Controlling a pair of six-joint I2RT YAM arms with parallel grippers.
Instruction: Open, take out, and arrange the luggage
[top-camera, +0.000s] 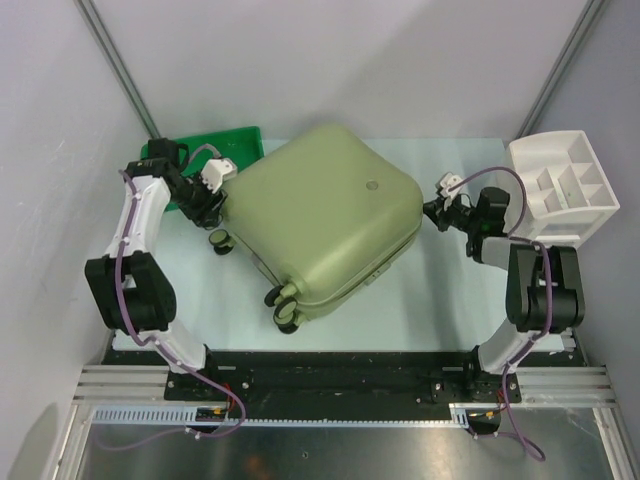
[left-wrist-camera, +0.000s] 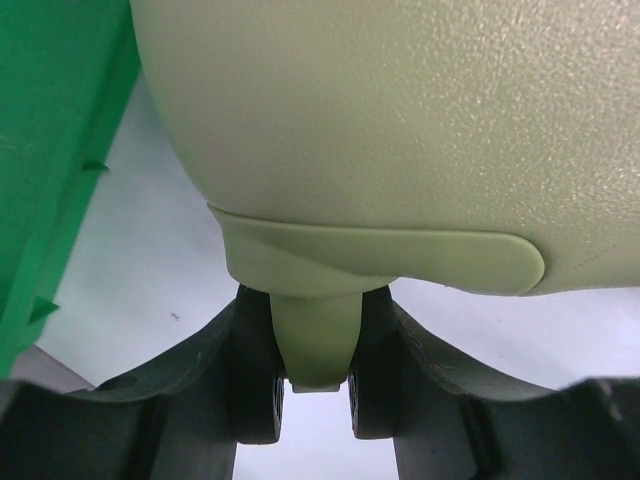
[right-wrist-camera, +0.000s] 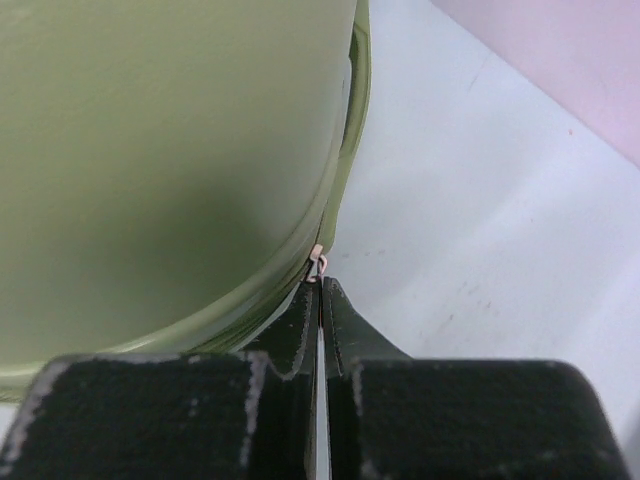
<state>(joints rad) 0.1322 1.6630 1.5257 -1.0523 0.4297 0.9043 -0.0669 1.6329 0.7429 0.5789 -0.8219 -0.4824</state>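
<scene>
1. The luggage (top-camera: 325, 215) lies flat and zipped shut mid-table (top-camera: 440, 300), its contents hidden.
2. The left gripper (left-wrist-camera: 313, 305) hugs a caster (left-wrist-camera: 312, 350). The right gripper (right-wrist-camera: 321, 285) is pinched together on the zipper pull (right-wrist-camera: 318, 262).
3. Risk: the tiny pull may slip from the fingertips, or the case may swivel if the caster grip gives.
4. Beyond, the green tray (top-camera: 215, 140) and the white organizer (top-camera: 560, 185) show no contents.

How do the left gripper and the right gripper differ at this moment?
The left gripper has its jaws wide, apparently clamping a caster of the luggage; the right gripper has them pressed together on the small zipper pull. The left gripper works on the green tray side; the right gripper on the white organizer side. Both touch the closed luggage.
</scene>
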